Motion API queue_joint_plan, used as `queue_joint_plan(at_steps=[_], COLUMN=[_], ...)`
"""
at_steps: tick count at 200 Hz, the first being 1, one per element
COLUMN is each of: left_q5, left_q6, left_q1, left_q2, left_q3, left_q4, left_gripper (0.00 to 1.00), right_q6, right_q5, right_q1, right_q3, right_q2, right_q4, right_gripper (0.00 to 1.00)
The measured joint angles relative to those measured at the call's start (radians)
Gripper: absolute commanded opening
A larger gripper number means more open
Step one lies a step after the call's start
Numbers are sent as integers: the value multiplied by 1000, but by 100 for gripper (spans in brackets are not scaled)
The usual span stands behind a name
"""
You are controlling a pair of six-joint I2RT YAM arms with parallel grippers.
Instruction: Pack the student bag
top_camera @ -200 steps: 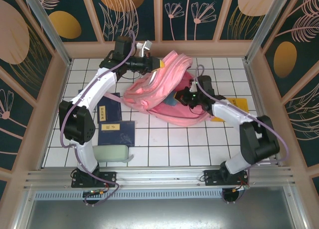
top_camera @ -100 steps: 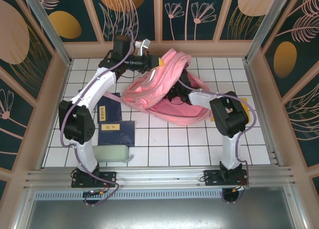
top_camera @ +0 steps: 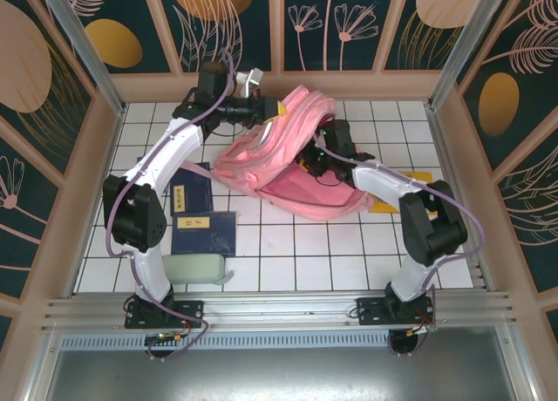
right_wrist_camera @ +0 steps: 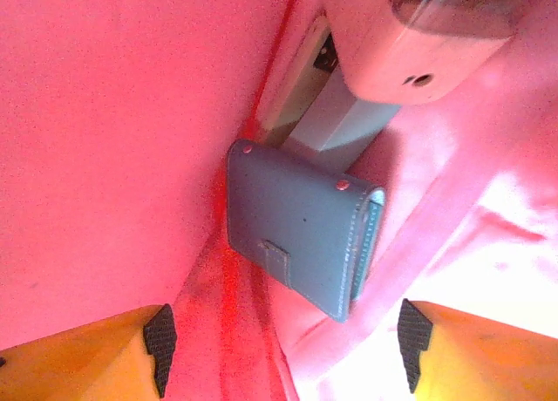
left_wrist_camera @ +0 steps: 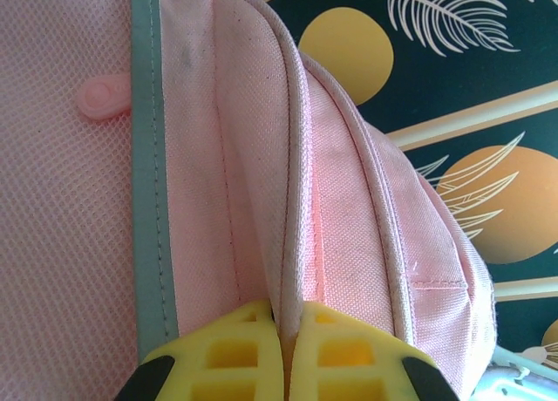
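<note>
**Jaws.** The left gripper (left_wrist_camera: 281,349) is clamped tight on a piped seam at the rim of the student bag (top_camera: 248,157), with only a narrow fold of fabric between its pads. The right gripper (right_wrist_camera: 288,336) stands spread and empty, deep inside the bag. A blue-grey snap case (right_wrist_camera: 296,240) lies loose ahead of it, apart from both fingers and leaning against the lining beside a pale pink item (right_wrist_camera: 410,44).

**Location.** The bag lies at the far middle of the table (top_camera: 331,253), with its mouth held up by the left arm.

**Risks.**
- The left pinch is shallow. Any tug on the bag could pull the seam free and drop the mouth onto the right arm.
- On the way out, the spread fingers or the wrist cable could snag the lining or rim and cause that tug.
- The leaning case could slide if the fabric shifts.

**Clearance.**
- Lining crowds both right fingers, and the only exit is back through the mouth.
- Outside, the near tiles are free, but a yellow booklet lies to the right.
- Dark blue books (top_camera: 205,231) and a green pouch (top_camera: 196,268) take up the near left.
- The left gripper is close to the back wall.
</note>
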Motion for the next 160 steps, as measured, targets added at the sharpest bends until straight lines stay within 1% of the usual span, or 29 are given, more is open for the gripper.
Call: queue_joint_plan(at_steps=[26, 51, 66, 82, 109, 132, 147, 160], left_q5=[-4, -7, -8, -8, -8, -8, -10, -14], left_q6=[0, -1, -3, -4, -3, -3, -3, -2], left_q1=[0, 0, 0, 0, 0, 5, 12, 19], left_q2=[0, 0, 2, 5, 16, 16, 16, 16], left_q3=[0, 0, 0, 2, 7, 7, 7, 8], left_q4=[0, 0, 0, 0, 0, 0, -1, -1], left_gripper=[0, 0, 0, 0, 0, 0, 0, 0], right_q6=[-33, -37, -63, -118, -263, -431, -569, -703], right_q5=[98, 203, 273, 302, 304, 290, 286, 286], right_q1=[-10, -15, 7, 46, 159, 285, 377, 470], right_q3=[-96, -224, -259, -291, -355, -436, -479, -481], right_q2=[-129, -333, -451, -559, -706, -809, -835, -806], right_q4=[-68, -114, -134, -116, -69, -4, 40, 56], right_gripper=[69, 67, 65, 64, 63, 66, 68, 69])
